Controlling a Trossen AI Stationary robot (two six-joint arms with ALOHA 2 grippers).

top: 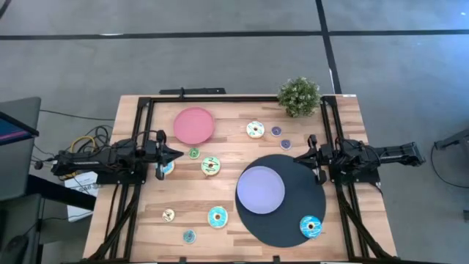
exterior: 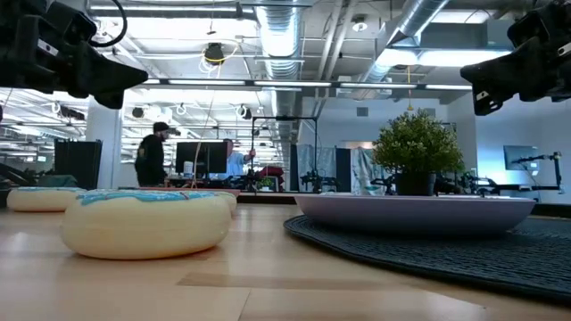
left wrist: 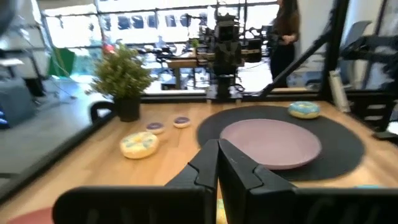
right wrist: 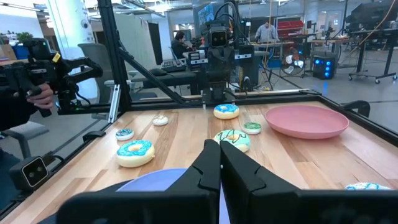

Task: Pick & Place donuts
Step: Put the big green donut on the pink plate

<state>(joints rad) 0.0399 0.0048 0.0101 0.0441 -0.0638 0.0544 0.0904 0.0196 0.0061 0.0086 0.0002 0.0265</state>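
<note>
You see both tools closed and empty, left tool (top: 178, 154) and right tool (top: 296, 155) above the tabletop (top: 227, 191), with donuts (top: 211, 166) scattered around the plates (top: 193, 125).

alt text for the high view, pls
Overhead view of a wooden table: the left gripper and right gripper wait shut at opposite sides. Small donuts lie scattered around a pink plate and a lavender plate on a round dark mat. A potted plant stands at the far edge.
</note>
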